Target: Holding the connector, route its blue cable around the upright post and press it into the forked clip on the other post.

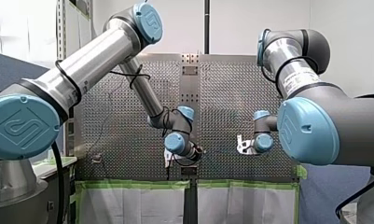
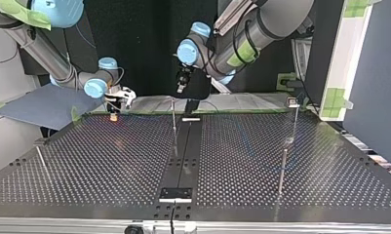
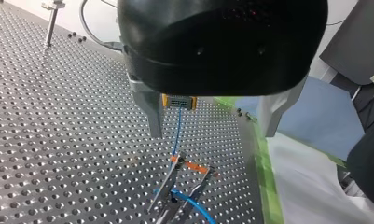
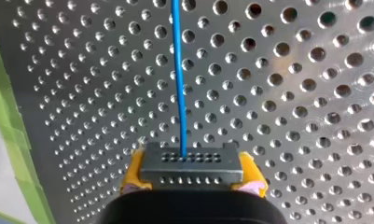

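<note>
Our right hand [image 4: 192,183] grips the connector [image 4: 191,164] between its yellow pads, just above the worktop [image 2: 110,161] edge on the arms' side, towards the corner at the top view's left. The blue cable [image 4: 177,70] leaves the connector straight, its long axis pointing at the forked clip [image 3: 184,184], which stands just ahead of our left hand [image 3: 210,123], spread wide and empty. We judge the left hand nearer the clip; whether the cable is seated there we cannot tell.

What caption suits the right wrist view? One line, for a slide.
My right gripper clamps the dark connector between yellow pads, blue cable running ahead over the perforated table.
</note>
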